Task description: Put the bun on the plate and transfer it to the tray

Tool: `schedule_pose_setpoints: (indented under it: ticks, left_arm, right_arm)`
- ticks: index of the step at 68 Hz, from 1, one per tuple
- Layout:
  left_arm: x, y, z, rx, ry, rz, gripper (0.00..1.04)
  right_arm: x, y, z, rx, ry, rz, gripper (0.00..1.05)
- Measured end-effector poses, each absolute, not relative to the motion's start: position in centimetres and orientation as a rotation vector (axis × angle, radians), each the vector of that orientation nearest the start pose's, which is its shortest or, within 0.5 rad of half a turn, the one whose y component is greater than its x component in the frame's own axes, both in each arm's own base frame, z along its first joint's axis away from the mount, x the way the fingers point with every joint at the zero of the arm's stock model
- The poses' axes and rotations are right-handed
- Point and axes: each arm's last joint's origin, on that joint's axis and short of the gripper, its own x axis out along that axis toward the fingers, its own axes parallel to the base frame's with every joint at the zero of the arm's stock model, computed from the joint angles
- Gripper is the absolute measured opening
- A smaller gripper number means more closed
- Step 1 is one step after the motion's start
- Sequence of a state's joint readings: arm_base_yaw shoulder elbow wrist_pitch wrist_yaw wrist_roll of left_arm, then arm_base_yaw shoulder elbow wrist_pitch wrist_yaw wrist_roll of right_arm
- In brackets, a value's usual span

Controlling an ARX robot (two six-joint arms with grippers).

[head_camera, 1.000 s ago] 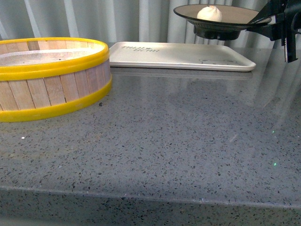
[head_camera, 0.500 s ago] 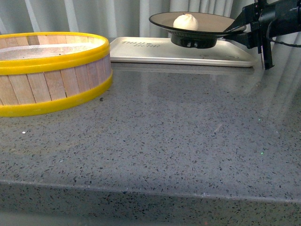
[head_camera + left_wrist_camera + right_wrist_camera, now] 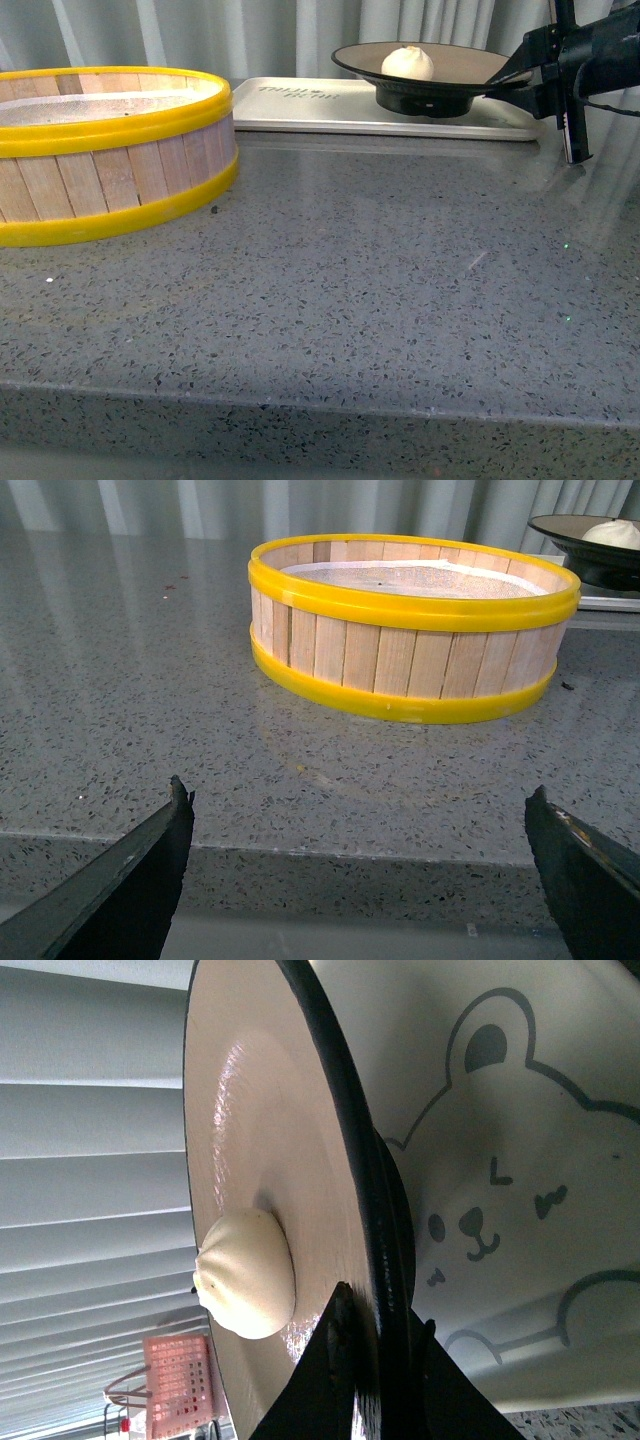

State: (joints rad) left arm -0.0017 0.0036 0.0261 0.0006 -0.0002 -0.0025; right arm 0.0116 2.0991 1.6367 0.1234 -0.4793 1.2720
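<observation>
The white bun (image 3: 408,63) sits on the brown-faced, black-rimmed plate (image 3: 470,68). My right gripper (image 3: 512,80) is shut on the plate's right rim and holds it over the right part of the cream-white tray (image 3: 310,105), its black foot at or just above the tray's surface. In the right wrist view the bun (image 3: 246,1274) lies on the plate (image 3: 250,1140), the gripper (image 3: 378,1330) clamps the black rim, and the tray's bear drawing (image 3: 500,1180) shows behind. My left gripper (image 3: 355,815) is open and empty above the counter's front edge; plate and bun (image 3: 615,534) show far off.
A round wooden steamer basket with yellow rims (image 3: 110,150) stands on the left of the grey speckled counter (image 3: 350,280), close to the tray's left end; it also shows in the left wrist view (image 3: 410,620). Grey curtains hang behind.
My right gripper has carried the plate with the bun down and left from above the tray's right end, then slightly back right, to tray height.
</observation>
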Motion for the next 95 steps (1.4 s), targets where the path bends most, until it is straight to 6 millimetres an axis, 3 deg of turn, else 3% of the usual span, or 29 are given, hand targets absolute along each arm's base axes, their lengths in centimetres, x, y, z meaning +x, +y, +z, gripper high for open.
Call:
schedule_pose_setpoints:
  ticks: [10,14,32,40,49,64,77,88,95]
  left_arm:
    - [9.6,0.0,17.2,-0.003,-0.023,-0.002,0.98]
    - [9.6,0.0,17.2,-0.002,-0.023,-0.002,0.98]
    - [9.6,0.0,17.2,-0.003,-0.023,-0.002,0.98]
    - [9.6,0.0,17.2,-0.003,-0.023,-0.002,0.98]
    - [9.6,0.0,17.2,-0.002,-0.023,-0.002,0.98]
    - [9.6,0.0,17.2,-0.003,-0.023,-0.002,0.98]
    - [9.6,0.0,17.2,-0.002,-0.023,-0.002,0.98]
    - [9.6,0.0,17.2,-0.003,-0.023,-0.002,0.98]
    - [9.6,0.0,17.2,-0.003,-0.023,-0.002,0.98]
  right_arm:
    - [48.7,1.7,24.5,1.328,0.599,0.193,0.03]
    - [48.7,1.6,24.5,1.333,0.605,0.186,0.08]
    - [48.9,0.9,25.2,1.359,0.596,0.159,0.51]
    - [48.9,0.7,25.5,1.359,0.584,0.157,0.79]
    - [48.5,0.4,25.9,1.361,0.561,0.13,0.98]
    - [46.2,-0.7,27.6,1.361,0.497,0.132,0.96]
    - [43.6,-2.8,28.1,1.359,0.422,0.062,0.96]
    - [39.1,-5.2,28.0,1.27,0.332,-0.058,0.96]
    - [34.0,-6.5,28.5,1.132,0.243,-0.165,0.96]
